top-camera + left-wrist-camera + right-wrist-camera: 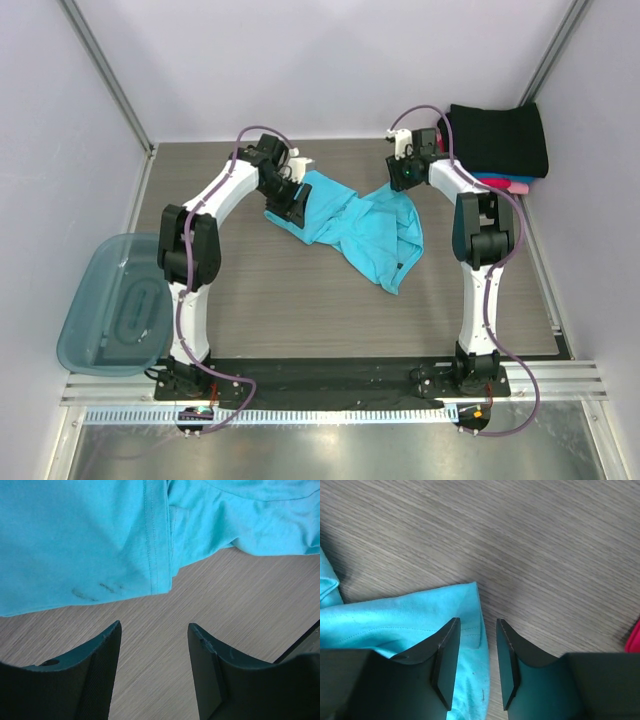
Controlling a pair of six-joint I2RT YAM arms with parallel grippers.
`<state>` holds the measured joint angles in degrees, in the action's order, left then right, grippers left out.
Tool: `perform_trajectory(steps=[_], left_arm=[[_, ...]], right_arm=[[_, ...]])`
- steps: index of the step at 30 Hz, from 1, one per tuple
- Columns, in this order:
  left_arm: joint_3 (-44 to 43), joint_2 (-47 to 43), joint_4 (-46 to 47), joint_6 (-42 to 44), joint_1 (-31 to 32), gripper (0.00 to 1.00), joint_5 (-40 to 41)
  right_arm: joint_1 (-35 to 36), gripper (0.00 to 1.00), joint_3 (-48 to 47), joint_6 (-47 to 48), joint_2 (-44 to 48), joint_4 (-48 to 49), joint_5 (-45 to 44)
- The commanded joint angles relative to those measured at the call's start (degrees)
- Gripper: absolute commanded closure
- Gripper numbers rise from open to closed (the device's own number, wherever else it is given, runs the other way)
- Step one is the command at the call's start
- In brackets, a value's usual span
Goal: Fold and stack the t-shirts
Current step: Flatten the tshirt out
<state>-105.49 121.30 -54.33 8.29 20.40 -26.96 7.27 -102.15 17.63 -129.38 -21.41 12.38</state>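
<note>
On the table (300, 310), folded black t-shirts (498, 138) show only overhead.

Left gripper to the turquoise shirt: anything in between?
Nothing visible. In the left wrist view only bare table lies between the open left gripper and the hem of the turquoise t-shirt. The bin sits off at the table's left edge, away from both.

Beyond the left gripper (155, 626), the turquoise t-shirt (75, 540) runs off the view's top and left edges; right of the right gripper (478, 621), the pink t-shirt (510, 185) is mostly hidden under the black t-shirt (498, 140)
</note>
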Motion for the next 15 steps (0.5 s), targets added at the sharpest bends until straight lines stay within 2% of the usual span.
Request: perform_trajectory(steps=[1,15], left_arm=[[-0.77,-3.0,-0.43,1.29,0.16,0.43,0.86],[-1.21,-1.59,-0.25,0.76,0.16,0.43,0.94]], right_arm=[[-0.32,0.6,-3.14,-0.93,0.1,0.76,0.8],[-0.32,0.65,0.1,-0.93,0.88,-0.12,2.3]])
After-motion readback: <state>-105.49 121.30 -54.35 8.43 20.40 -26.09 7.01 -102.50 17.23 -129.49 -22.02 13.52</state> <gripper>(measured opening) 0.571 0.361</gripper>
